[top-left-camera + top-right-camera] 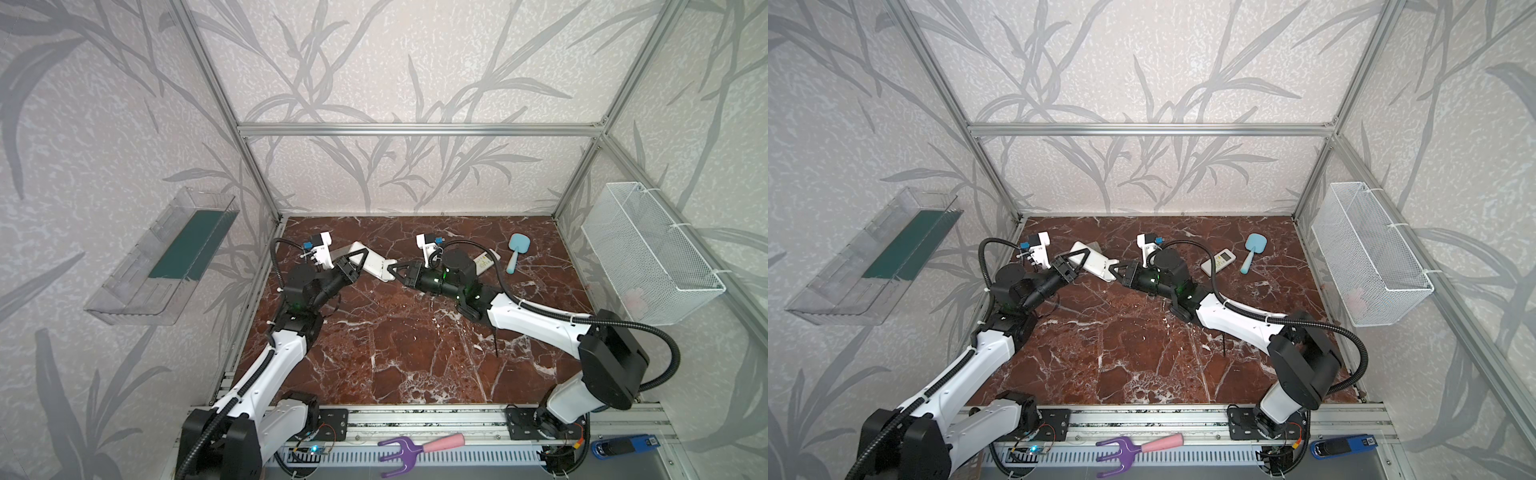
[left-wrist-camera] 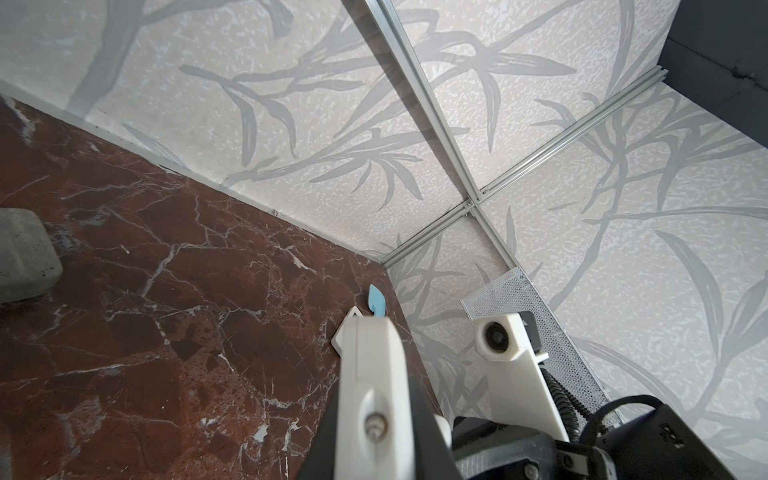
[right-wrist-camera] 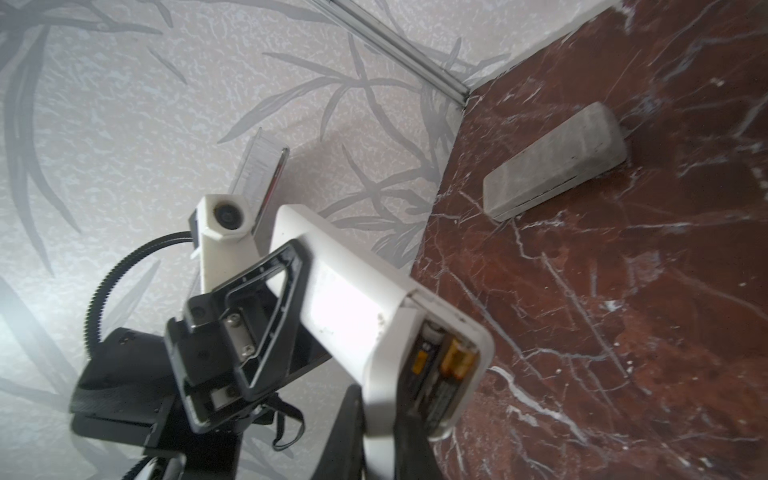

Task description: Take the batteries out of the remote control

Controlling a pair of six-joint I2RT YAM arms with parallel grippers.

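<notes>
Leaf-patterned walls (image 1: 374, 62), red marble tabletop (image 1: 395, 353).

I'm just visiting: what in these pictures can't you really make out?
- batteries: blurred in the right wrist view, inside the white remote's open bay, so the count is unclear. Both top views don't show them.
- right gripper: its fingers are cut off by the right wrist view's edge, so I can't see them whole there.
- pink thing in the mesh basket: small and veiled by mesh in both top views.
</notes>
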